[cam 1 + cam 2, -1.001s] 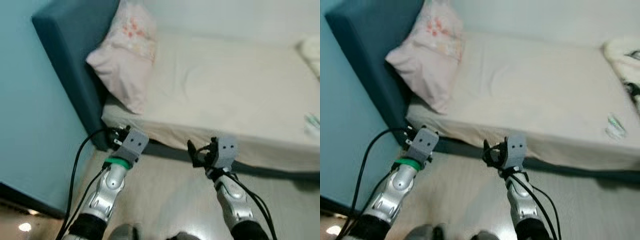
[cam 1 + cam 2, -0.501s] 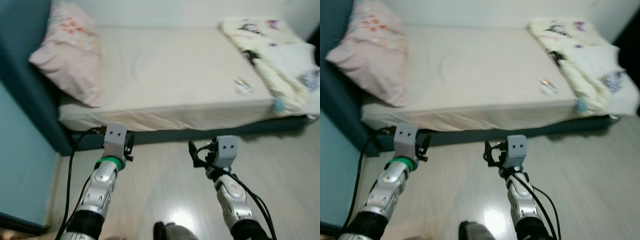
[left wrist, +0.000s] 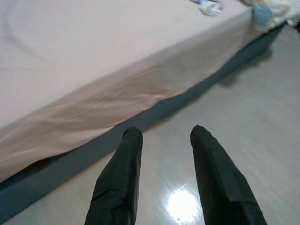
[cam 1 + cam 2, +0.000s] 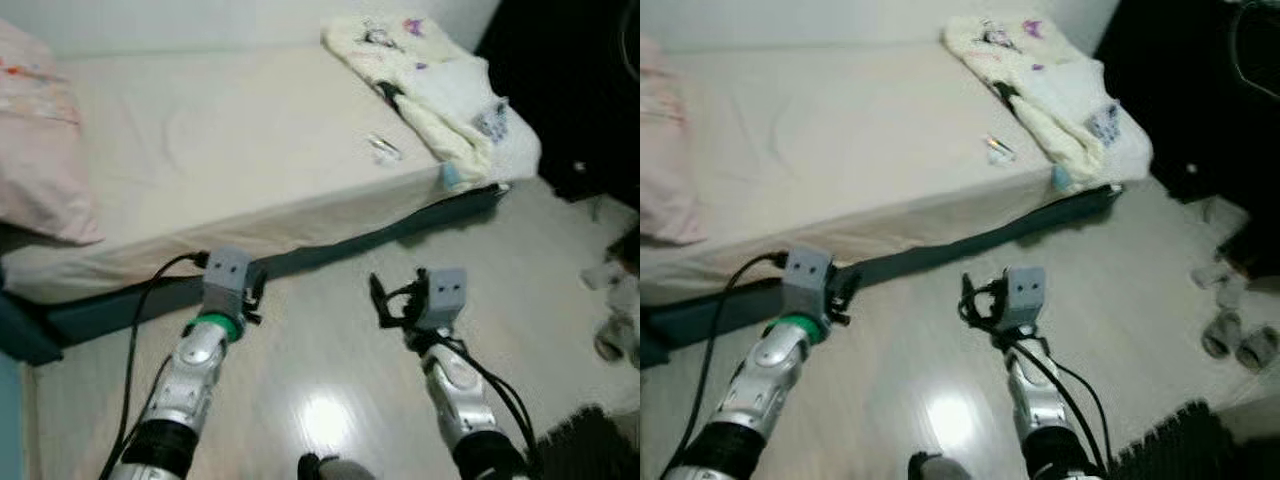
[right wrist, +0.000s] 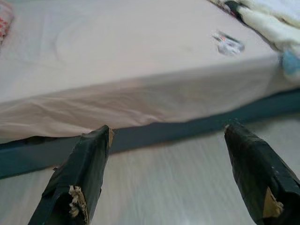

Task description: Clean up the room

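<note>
You are looking down at a low bed [image 4: 200,140] with a cream sheet stretched smooth across the upper half of the frame, its dark blue-grey base showing as a band along the near edge. A small crumpled wrapper [image 4: 383,148], pale with a fleck of colour, lies on the sheet in the upper middle of the frame, just beside a rumpled cream blanket [image 4: 430,80] printed with small dark and purple figures, which is heaped at the upper right end of the bed and spills over its corner. A pink pillow [image 4: 35,160] sits at the far left edge. Your left hand [image 3: 161,140] hangs over the pale wooden floor [image 4: 320,340] in the lower left of the frame, just short of the bed base, its two black fingers apart and holding nothing. Your right hand [image 5: 166,136] hangs in the lower middle, fingers spread wider, also bare, with worn tape on the pads. Pale slippers [image 4: 1238,340] lie on the floor at the right edge, near a dark rug [image 4: 1180,445] in the lower right corner.
</note>
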Available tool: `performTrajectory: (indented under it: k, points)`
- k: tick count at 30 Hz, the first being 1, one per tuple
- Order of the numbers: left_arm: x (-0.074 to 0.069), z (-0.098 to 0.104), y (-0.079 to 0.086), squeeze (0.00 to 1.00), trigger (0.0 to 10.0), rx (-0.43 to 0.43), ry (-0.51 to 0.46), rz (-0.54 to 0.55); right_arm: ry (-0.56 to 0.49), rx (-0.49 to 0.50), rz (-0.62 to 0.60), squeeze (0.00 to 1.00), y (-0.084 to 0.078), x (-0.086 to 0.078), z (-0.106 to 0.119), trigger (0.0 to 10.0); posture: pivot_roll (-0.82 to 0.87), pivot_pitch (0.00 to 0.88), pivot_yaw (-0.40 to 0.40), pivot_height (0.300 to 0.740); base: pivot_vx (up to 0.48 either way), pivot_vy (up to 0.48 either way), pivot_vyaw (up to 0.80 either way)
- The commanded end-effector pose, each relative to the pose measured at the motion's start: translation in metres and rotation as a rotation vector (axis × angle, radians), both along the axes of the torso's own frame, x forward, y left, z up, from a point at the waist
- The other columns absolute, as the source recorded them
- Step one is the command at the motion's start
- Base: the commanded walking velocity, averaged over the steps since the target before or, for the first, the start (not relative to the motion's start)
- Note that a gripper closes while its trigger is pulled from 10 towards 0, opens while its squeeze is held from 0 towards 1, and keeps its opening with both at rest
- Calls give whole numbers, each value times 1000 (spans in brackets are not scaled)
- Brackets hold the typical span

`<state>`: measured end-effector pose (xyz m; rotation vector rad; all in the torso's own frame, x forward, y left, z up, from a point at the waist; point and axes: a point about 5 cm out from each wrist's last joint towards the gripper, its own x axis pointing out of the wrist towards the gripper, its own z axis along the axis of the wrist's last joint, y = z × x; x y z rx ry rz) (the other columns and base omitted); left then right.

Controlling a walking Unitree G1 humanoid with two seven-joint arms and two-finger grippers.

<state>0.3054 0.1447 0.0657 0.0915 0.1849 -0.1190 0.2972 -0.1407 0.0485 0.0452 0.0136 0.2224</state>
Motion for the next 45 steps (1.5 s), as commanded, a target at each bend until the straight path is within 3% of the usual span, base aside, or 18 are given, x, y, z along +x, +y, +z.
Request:
performTrajectory:
  k: [1,8,13,23,31,45]
  points:
    - [-1,-3,-9,0,10000,-11,4,-22,10,-20,-16,0,-9,-2,-3,10000,66,0,-43,740,0,0,-800]
    - [-3,-7,-12,0,10000,61,-4,-72,-1,-27,-10,0,-10,0,-1,10000,71,0,-30,740,0,0,-800]
    - [-8,-19,-6,0,10000,107,49,-109,64,40,-91,0,-15,-7,-15,10000,68,0,11,740,0,0,-800]
    - [6,-6,-8,0,10000,131,15,-168,48,93,-183,0,-22,-5,-13,10000,49,0,78,740,0,0,-799]
    - [13,-1,-12,0,10000,124,-8,-168,45,94,-175,0,-21,-6,-14,10000,43,0,65,740,0,0,-800]
    - [6,-8,-16,0,10000,107,-5,-159,37,81,-163,0,-22,-5,-12,10000,48,0,37,740,21,17,-793]
